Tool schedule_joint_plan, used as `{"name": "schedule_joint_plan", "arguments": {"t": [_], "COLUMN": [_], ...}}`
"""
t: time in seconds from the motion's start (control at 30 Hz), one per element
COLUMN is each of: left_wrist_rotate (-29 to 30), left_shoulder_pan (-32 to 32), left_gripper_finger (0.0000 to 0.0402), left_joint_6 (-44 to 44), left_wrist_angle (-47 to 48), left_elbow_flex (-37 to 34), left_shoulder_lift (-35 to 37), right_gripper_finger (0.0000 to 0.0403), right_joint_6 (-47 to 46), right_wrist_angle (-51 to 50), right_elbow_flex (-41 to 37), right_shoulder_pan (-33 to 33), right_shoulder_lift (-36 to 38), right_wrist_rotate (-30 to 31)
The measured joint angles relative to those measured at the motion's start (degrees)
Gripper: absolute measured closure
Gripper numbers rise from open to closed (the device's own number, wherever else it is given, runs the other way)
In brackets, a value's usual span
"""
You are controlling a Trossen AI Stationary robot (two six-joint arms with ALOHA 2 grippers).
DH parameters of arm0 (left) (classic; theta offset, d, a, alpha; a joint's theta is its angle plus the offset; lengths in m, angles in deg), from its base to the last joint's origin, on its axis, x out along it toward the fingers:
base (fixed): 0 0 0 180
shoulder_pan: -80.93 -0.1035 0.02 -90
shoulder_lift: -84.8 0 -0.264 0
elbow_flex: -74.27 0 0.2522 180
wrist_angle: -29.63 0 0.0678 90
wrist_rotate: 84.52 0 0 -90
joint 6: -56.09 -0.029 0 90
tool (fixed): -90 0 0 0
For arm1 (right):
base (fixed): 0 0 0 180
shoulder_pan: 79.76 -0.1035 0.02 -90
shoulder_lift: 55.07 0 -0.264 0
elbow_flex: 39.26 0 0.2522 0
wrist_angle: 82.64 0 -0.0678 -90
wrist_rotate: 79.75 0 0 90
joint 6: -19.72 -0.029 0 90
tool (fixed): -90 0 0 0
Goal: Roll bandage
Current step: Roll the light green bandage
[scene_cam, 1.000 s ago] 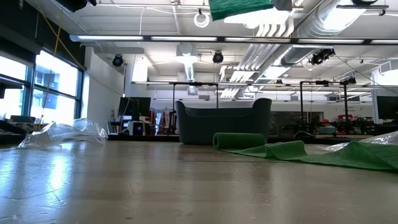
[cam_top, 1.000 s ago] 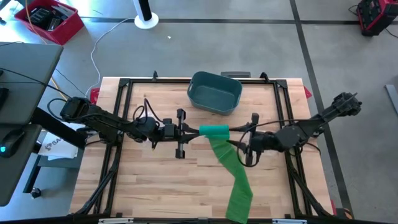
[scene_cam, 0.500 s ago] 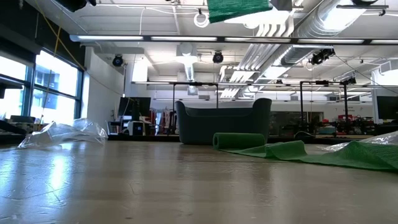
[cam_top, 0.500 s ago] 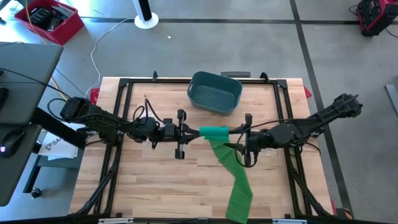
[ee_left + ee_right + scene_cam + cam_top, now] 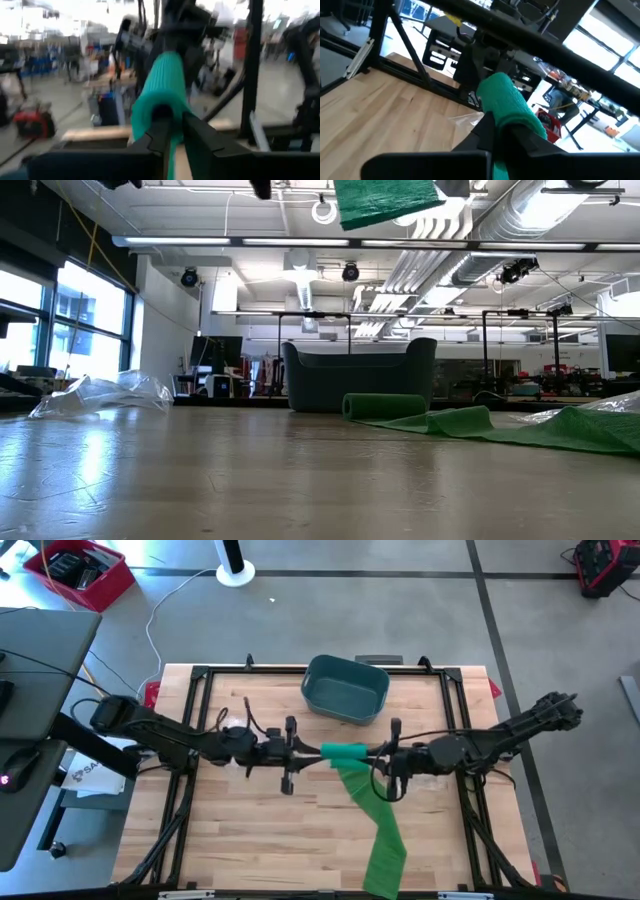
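Observation:
The green bandage is partly wound into a roll [image 5: 343, 751] that hangs level above the middle of the table. Its loose tail [image 5: 372, 810] drops to the wood and runs to the near edge [image 5: 385, 865]. In the low view the tail hangs at the top [image 5: 385, 200] and lies in folds on the table [image 5: 470, 422]. My left gripper [image 5: 318, 750] [image 5: 175, 122] is at the roll's left end, starting to open. My right gripper [image 5: 368, 753] [image 5: 505, 122] is shut on the right end. My left gripper is at the roll's left end [image 5: 150, 107], coming level from the table's left, along the roll. One fingertip [image 5: 160, 127] sits at the dark hollow of the core, the other [image 5: 197, 135] outside the wound wall. The roll is lifted clear and level. My right gripper pinches the roll's right end [image 5: 512, 117] between its two fingers, level from the table's right, along the roll. The fingers [image 5: 487, 127] hide the exact place. The roll [image 5: 507, 97] sticks out beyond them, clear of the table, with the tail hanging slack below.
A grey-blue bin [image 5: 345, 688] [image 5: 360, 375] stands at the far middle of the table. Crumpled clear plastic [image 5: 100, 392] lies on the wood at the left. Black frame rails [image 5: 200, 675] border the table.
My right gripper has moved toward the table's left and a little toward its far edge, up to the roll's right end, and taken hold of it. The roll stays level above the table, and the tail stays down on the wood.

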Motion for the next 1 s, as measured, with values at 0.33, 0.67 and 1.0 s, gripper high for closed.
{"name": "schedule_joint_plan", "arguments": {"t": [0.33,0.67,1.0], "left_wrist_rotate": [1.75,6.75,19.3], "left_shoulder_pan": [1.35,7.71,10.21], "left_gripper_finger": [0.03,0.0281,0.0277], "left_joint_6": [-6.74,-30.61,-35.08], "left_wrist_angle": [13.46,-14.12,-11.15], "left_elbow_flex": [-0.01,1.23,7.11], "left_shoulder_lift": [7.96,-4.68,-6.83], "right_gripper_finger": [0.0397,0.04,0.04], "right_joint_6": [-1.31,-3.62,-3.87], "right_wrist_angle": [-0.87,-1.61,-1.31], "right_elbow_flex": [0.0,0.0,0.0], "right_shoulder_pan": [1.36,4.01,4.11], "right_shoulder_lift": [2.88,4.92,4.92], "right_wrist_rotate": [-2.12,-11.47,-13.03]}}
